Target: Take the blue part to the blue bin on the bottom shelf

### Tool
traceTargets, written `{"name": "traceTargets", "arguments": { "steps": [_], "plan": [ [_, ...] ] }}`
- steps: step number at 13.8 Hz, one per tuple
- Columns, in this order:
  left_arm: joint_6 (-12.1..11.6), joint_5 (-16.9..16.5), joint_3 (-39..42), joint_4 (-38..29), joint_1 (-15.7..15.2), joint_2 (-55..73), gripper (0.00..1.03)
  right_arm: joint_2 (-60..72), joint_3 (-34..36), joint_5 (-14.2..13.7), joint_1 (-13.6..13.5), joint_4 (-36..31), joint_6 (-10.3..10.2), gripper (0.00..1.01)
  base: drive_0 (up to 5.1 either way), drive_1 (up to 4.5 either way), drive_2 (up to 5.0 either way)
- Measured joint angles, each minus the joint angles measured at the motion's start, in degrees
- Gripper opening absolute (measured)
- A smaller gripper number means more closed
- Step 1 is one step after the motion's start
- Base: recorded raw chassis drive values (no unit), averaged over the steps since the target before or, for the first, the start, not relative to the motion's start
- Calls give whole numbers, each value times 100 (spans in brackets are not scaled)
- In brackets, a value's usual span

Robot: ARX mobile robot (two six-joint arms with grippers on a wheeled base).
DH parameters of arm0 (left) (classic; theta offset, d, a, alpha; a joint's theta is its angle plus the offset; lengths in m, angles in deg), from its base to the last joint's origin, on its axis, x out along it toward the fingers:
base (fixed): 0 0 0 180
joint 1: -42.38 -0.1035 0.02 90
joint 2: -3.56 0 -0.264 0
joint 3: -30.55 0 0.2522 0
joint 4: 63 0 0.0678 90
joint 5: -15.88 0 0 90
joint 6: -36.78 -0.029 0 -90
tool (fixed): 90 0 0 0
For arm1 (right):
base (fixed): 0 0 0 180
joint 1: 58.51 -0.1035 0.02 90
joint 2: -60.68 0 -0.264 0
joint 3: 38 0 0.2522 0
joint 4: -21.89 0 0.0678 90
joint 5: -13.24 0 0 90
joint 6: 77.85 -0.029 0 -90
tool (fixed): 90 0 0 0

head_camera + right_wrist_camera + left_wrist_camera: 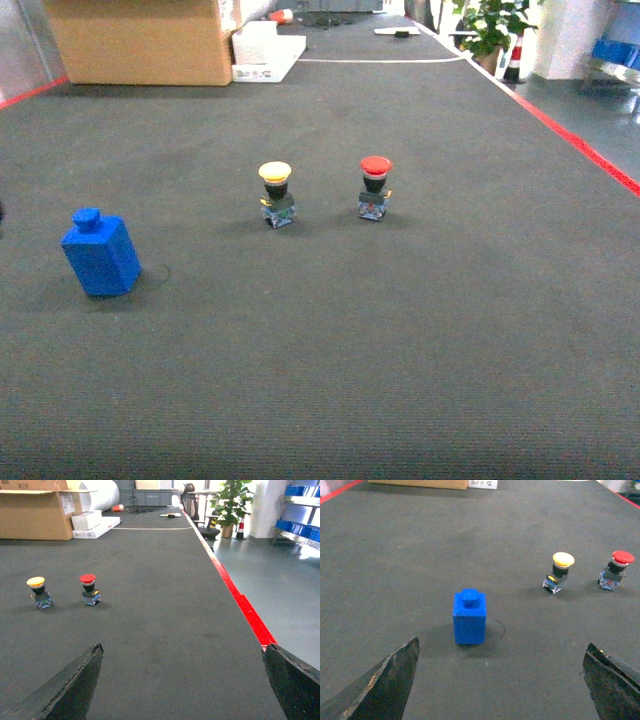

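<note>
- Fingers (380, 685) of the left gripper (502, 680) stand wide apart, holding nothing — two dark wedges at the bottom corners of the left wrist view, with bare mat between them.
- Right gripper (182, 680) shows the same in its own view: fingers (65, 687) spread apart, nothing between them but mat.
- Neither gripper shows in the head view.
- Blue part (99, 253) stands on the dark mat (400, 350), far left in the head view, its small round knob on top; it looks slightly tilted there.
- In the left wrist view the blue part (469, 617) sits ahead of the open fingers, a little left of the middle, well clear of both tips.
- Yellow button (276, 194) and red button (375, 187) stand near the middle of the mat, side by side but apart, both well to the right of the blue part.
- Both buttons also show in the right wrist view — yellow (39, 592) on the left, red (89, 590) just right of it, far ahead of that gripper.
- Red tape (580, 145) edges the mat on the right.
- Cardboard box (140, 40) sits at the far left end, with white boxes (265, 50) beside it.
- Potted plant (231, 505) stands beyond the far right corner.
- Blue bins (300, 527) rest on a rack at the far right of the right wrist view; an upper and a lower level can be told apart.
</note>
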State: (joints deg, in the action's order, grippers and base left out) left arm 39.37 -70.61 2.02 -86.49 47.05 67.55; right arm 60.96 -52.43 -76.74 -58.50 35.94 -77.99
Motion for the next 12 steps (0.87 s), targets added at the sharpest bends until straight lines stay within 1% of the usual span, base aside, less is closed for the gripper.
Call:
{"name": "traceTargets", "arguments": {
  "steps": [1,4,5,8,11,12],
  "plan": [
    [22,-101,-413,-485,-50,1069,98,0,0,-2,0,0,0,98,0,0,0],
    [42,-92,-1292,-859,-111,3178,98,0,0,-2,0,0,0,98,0,0,0],
    [31,33,-1829,-951,-131,3963,98,0,0,-2,0,-2,0,98,0,0,0],
    [37,184,-2291,-960,-212,4553,98,0,0,-2,0,-2,0,98,0,0,0],
    [26,175,-2597,-984,-247,4940,98,0,0,0,0,-2,0,98,0,0,0],
    [13,92,-2767,-964,-275,5125,98,0,0,-2,0,0,0,98,0,0,0]
  ]
}}
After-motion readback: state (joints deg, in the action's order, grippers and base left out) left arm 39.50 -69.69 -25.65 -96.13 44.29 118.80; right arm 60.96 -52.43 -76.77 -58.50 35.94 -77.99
